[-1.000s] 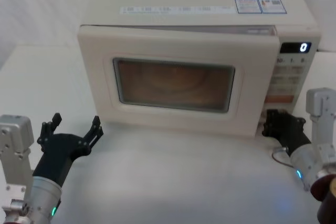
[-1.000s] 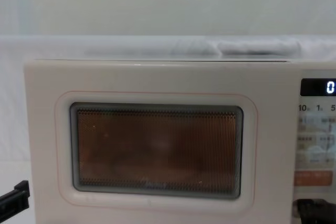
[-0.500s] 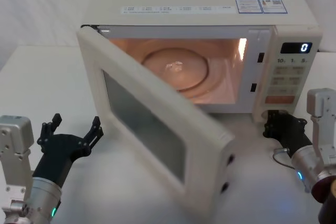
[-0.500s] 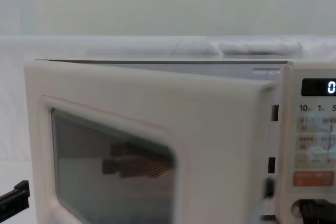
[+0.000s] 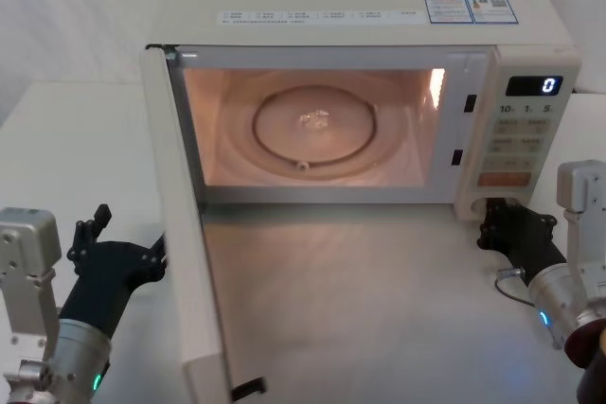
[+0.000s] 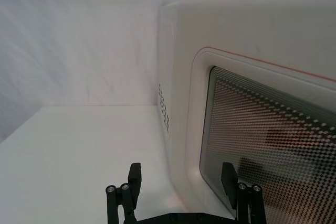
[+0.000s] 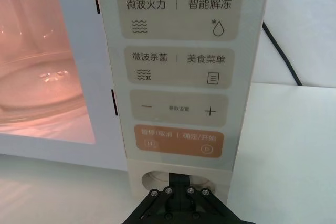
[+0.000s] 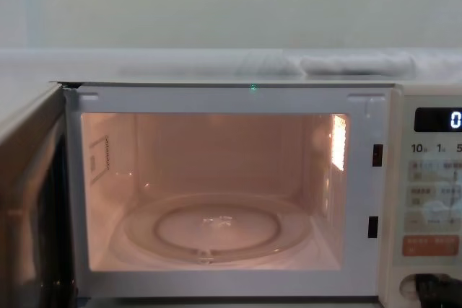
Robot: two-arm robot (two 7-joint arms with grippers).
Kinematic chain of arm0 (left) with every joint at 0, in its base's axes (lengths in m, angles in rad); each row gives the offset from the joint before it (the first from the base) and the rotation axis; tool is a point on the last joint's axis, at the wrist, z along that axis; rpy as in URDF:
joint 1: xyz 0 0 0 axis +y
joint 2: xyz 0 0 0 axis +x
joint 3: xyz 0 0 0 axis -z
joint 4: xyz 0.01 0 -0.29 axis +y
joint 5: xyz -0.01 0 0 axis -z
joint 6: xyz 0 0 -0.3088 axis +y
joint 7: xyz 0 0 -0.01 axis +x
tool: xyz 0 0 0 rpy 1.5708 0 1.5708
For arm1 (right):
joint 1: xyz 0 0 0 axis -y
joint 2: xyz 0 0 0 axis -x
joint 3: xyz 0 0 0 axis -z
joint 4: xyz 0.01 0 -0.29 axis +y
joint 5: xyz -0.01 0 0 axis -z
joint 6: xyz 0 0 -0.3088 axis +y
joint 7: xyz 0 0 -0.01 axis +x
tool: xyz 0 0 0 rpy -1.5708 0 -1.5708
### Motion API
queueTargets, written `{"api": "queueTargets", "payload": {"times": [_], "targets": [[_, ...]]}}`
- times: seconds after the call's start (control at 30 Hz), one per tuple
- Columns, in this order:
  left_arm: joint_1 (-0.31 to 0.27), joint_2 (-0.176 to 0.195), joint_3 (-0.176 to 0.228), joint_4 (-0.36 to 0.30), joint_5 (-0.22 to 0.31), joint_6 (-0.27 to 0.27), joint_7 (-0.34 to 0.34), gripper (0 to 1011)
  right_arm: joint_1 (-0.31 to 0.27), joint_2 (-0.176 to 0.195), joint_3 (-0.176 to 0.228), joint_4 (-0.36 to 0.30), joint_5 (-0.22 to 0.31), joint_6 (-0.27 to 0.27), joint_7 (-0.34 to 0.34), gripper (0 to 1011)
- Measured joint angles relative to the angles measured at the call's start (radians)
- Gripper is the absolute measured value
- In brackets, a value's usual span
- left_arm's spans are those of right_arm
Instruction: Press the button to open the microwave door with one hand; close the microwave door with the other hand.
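Observation:
The microwave door (image 5: 189, 262) stands swung wide open to the left, seen edge-on in the head view. Its dark window (image 6: 268, 129) faces my left gripper (image 6: 181, 182), which hangs open just outside the door, one finger close to the door's face (image 5: 123, 254). My right gripper (image 7: 178, 188) is shut, its tips against the cream pill-shaped button (image 7: 152, 179) at the foot of the control panel. In the chest view the right gripper (image 8: 437, 290) sits at the lower right corner, with the door (image 8: 32, 200) at the left edge.
The lit cavity holds a glass turntable (image 5: 317, 130). An orange key (image 7: 178, 141) sits just above the button. A black cable (image 7: 281, 53) runs behind the microwave's right side. White tabletop (image 5: 379, 309) lies in front of the cavity.
The door has gone from shut to fully open, swinging out leftward until it stands beside my left gripper. Both grippers have stayed about where they were.

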Motion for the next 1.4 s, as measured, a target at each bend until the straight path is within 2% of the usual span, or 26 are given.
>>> {"api": "queueTargets", "payload": {"times": [0.33,0.7,1.2,1.4], "targets": [[0.000,0.000,0.000,0.000,0.000,0.000,0.000,1001,-0.010,-0.003,-0.002,-0.003,0.000,0.006,0.001,0],[0.000,0.000,0.000,0.000,0.000,0.000,0.000,1001,-0.047,-0.001,-0.002,-0.061,0.000,0.017,-0.001,0],[0.000,0.000,0.000,0.000,0.000,0.000,0.000,1001,-0.135,0.008,0.003,-0.193,-0.002,0.049,-0.010,0],[0.000,0.000,0.000,0.000,0.000,0.000,0.000,1001,-0.191,0.020,0.009,-0.286,-0.004,0.068,-0.012,0]]}}
